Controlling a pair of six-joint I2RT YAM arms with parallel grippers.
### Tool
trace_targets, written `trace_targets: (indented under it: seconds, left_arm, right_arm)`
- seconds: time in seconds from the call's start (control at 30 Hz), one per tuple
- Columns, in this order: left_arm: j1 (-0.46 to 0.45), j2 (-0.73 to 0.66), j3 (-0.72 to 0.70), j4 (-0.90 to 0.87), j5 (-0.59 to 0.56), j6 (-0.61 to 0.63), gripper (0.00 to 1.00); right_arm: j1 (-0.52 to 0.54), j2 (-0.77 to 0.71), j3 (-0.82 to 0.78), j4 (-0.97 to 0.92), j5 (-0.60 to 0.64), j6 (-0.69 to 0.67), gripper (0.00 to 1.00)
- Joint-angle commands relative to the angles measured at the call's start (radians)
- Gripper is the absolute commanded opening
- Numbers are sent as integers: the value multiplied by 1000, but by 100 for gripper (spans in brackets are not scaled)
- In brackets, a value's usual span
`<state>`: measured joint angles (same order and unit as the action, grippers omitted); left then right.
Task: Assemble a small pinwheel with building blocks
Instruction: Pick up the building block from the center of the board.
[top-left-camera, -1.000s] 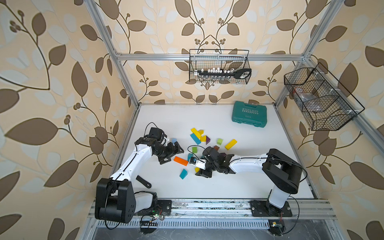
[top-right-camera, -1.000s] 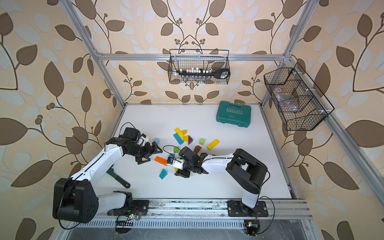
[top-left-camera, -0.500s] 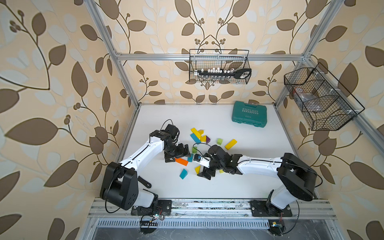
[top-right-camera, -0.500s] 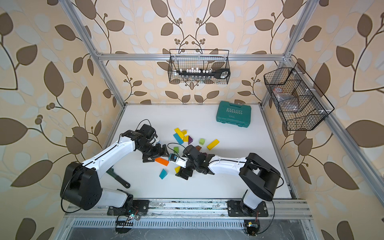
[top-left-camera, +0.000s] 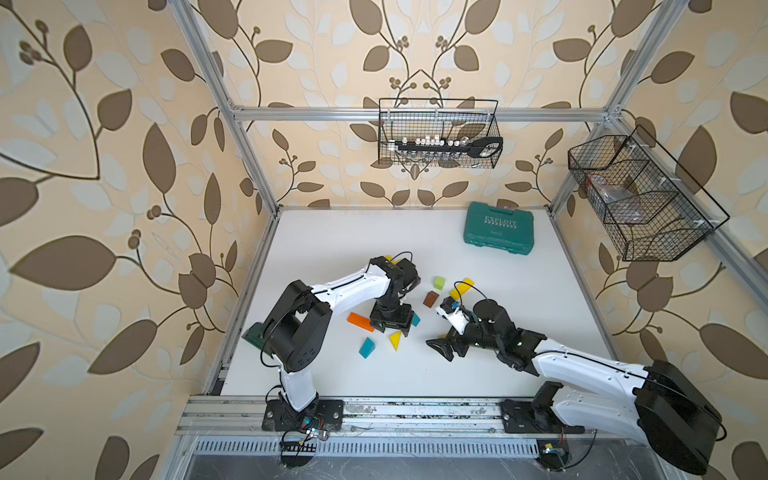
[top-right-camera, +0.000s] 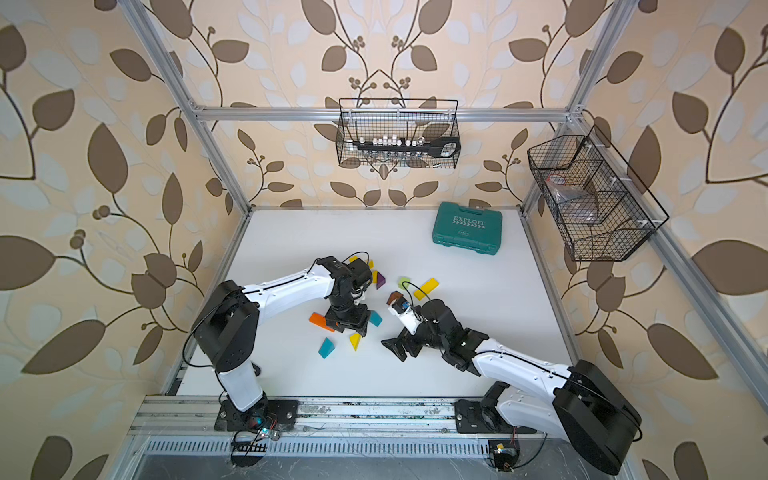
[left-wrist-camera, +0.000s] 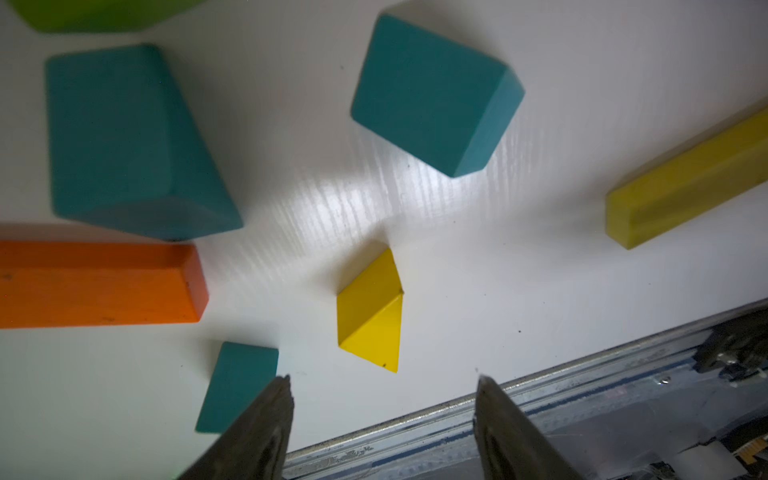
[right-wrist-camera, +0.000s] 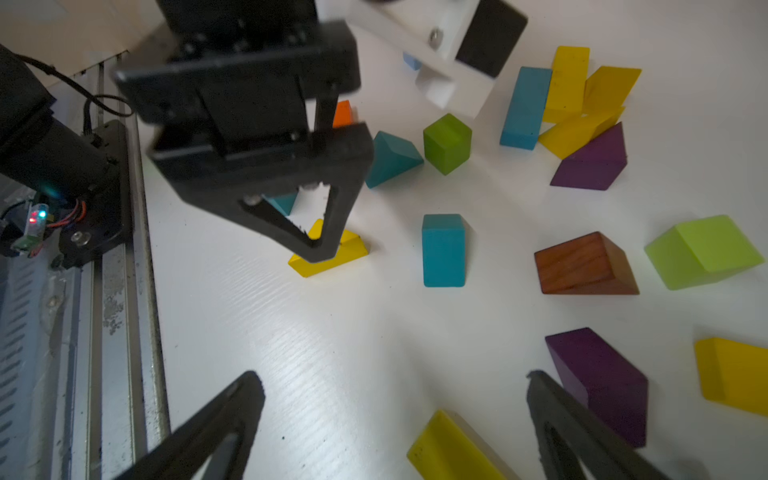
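The building blocks lie scattered mid-table. My left gripper (top-left-camera: 392, 332) points down, open, just above a yellow wedge (top-left-camera: 395, 340), which lies ahead of the fingertips (left-wrist-camera: 286, 386) with nothing between them. Beside it are an orange bar (top-left-camera: 360, 322), a teal wedge (top-left-camera: 366, 347) and a teal block (top-left-camera: 415, 319). My right gripper (top-left-camera: 442, 349) stands wide open low over the table. In the right wrist view a yellow bar (right-wrist-camera: 449, 449) lies flat between its fingers, clear of both. A brown wedge (top-left-camera: 431, 298) and a green cube (top-left-camera: 439, 283) sit further back.
The teal EXPLOIT case (top-left-camera: 498, 228) lies at the back right. The metal rail (top-left-camera: 374, 409) runs along the table's front edge, close to the yellow wedge. A purple wedge (right-wrist-camera: 598, 386) lies just outside one right finger. Wire baskets (top-left-camera: 438, 133) hang on the walls.
The right gripper opened and drew back to the right. The left arm swung right over the orange bar to above the yellow wedge, its jaws narrowing somewhat.
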<state>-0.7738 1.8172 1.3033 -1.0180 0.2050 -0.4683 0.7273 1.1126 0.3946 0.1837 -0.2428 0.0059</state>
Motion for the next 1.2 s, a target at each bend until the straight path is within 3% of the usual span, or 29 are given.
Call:
trace_targets:
  seconds: [0.0, 0.77, 0.97, 1.17]
  left_arm:
    - [-4, 19, 37, -47, -17, 13, 66]
    - [-44, 113, -30, 44, -26, -105, 50]
    - [-44, 85, -53, 53, -34, -127, 40]
    - [-44, 47, -47, 17, -67, -151, 17]
  right_arm:
    - [-11, -5, -16, 23, 27, 39, 100]
    - [-17, -13, -34, 41, 34, 37, 100]
    - [-17, -7, -36, 47, 35, 36, 100]
    - [-17, -4, -36, 49, 37, 34, 100]
